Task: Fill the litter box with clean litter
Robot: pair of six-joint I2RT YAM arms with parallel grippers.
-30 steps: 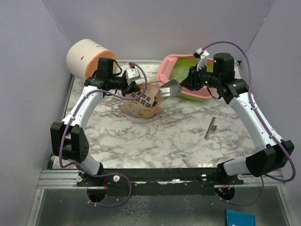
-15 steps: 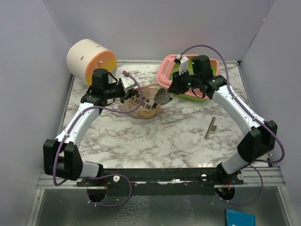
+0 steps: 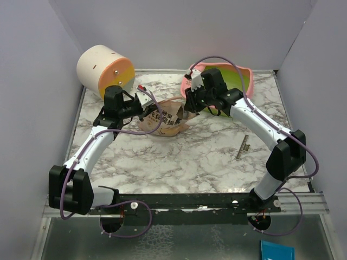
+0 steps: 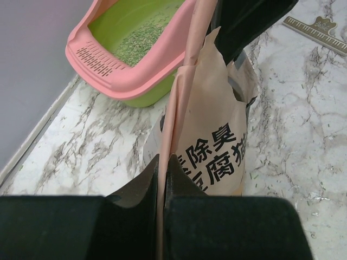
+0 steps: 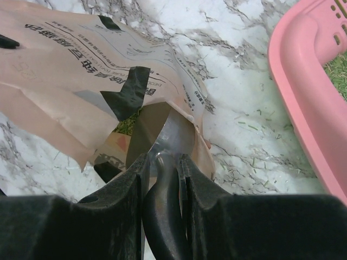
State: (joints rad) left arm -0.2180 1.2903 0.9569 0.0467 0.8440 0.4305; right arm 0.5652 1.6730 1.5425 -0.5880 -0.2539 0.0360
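Grey walls [image 3: 32,81] stand around a marble table [image 3: 190,157]. The left gripper [image 4: 161,163] pinches the edge of the bag [image 4: 217,146]. The right gripper [image 5: 162,160] squeezes the scoop [image 5: 176,132], dipped in the bag. The litter box [image 4: 95,54], holding some litter [image 4: 135,40], sits back right.

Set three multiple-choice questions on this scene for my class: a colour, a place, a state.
1. The litter box rim is: A pink; B blue; C grey.
2. The scoop bowl sits: A in the litter box; B inside the bag mouth; C raised in mid-air.
3. The left gripper is: A open; B shut on the scoop; C shut on the bag edge.
Answers: 1 A, the slotted rim shows pink; 2 B, the right wrist view shows it within the opening; 3 C, it pinches the paper edge.
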